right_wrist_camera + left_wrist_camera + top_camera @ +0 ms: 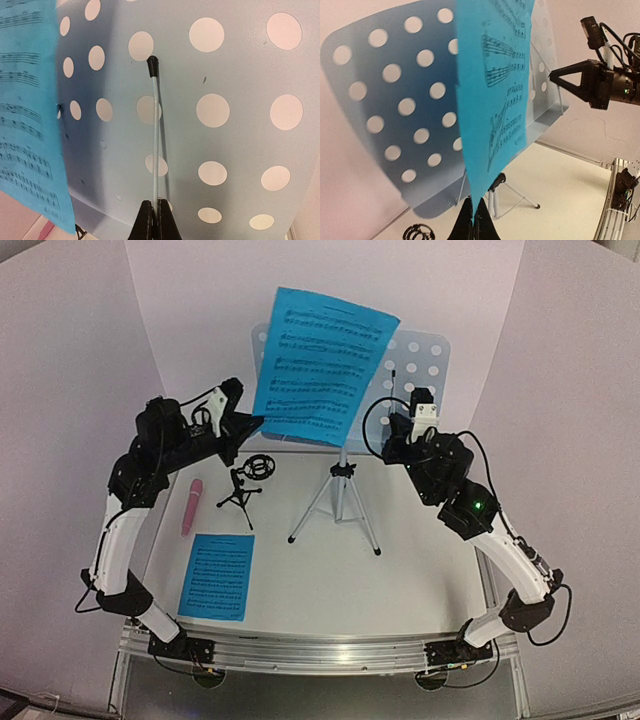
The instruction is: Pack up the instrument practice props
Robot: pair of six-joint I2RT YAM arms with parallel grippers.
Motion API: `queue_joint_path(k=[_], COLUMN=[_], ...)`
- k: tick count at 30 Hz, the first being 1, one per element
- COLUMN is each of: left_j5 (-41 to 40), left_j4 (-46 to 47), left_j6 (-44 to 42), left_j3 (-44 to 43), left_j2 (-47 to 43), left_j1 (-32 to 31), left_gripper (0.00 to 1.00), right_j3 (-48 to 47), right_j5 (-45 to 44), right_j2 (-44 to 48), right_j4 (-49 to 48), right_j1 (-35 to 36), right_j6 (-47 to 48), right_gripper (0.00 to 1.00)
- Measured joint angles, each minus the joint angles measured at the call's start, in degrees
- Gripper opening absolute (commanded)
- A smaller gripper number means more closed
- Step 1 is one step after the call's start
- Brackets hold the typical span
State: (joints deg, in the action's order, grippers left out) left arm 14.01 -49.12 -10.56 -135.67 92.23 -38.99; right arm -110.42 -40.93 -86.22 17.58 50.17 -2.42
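L end effector (473,222) clamps blue sheet (492,90) bottom; R end effector (155,220) clamps stand rod (155,130).

Bright, soft, even light is seen in the overhead view, so only faint shadows are laid on the white tabletop (330,580) under the silver tripod (343,475). Heavy fisheye bending is noticed: the aluminium front rail (320,652) is bowed, the corners darkened. On the left wrist view, the pale perforated music-stand panel (385,97) is sunk in blue-grey shade, and the print on the blue sheet-music page (495,75) is a bit smeared. On the right wrist view, a dark shadow band is thrown across the panel beside the page, and a thin one is cast by the slim black-tipped silver rod (155,130).
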Motion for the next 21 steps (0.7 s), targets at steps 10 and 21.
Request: queue_joint_path(k=[10,21], left_j5=[-6.09,-1.74], left_j4=[-10.83,-25.04], left_j6=[2.88,6.42], left_j3=[10.77,21.37], left_j2=[-15.79,-17.37], left_j1=[8.23,26.69], left_gripper=[0.0,0.0], right_j3=[1.43,-0.47], right_j5=[1.62,7.1], right_j2=[0.77,0.14], right_j4=[-0.4,-0.44], right_j1=[-0.03,-0.04], right_j6=[-0.45,0.34], right_gripper=[0.77,0.86])
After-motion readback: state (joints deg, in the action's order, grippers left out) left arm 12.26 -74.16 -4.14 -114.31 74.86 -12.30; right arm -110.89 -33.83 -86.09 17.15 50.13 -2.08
